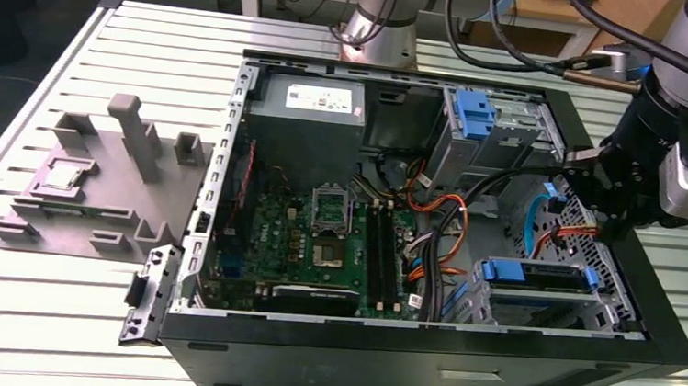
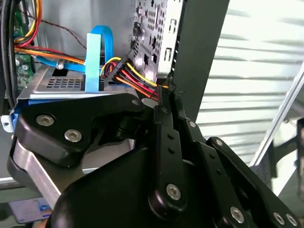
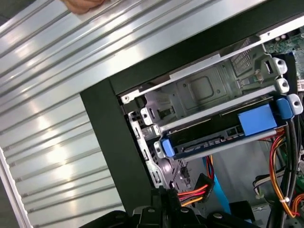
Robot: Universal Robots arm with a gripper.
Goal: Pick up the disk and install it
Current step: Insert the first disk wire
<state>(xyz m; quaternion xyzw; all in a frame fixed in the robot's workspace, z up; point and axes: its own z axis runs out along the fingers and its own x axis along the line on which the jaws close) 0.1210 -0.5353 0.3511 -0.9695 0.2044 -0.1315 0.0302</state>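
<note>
Disk (image 3: 223, 133) seated in drive cage (image 3: 209, 90) at case edge, one disk, gripper (image 1: 609, 191) above cables, fingers nearly closed.

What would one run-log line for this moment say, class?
task: install disk | disk: seated in drive cage, blue carrier showing | gripper: at case wall beside cage, by the cables, holding a cable bundle | fingers: nearly together

Slatted aluminium bench (image 1: 51, 317) with two loads.
An open black computer case (image 1: 429, 366) and a grey plastic fixture (image 1: 99, 183) rest directly on it.
</note>
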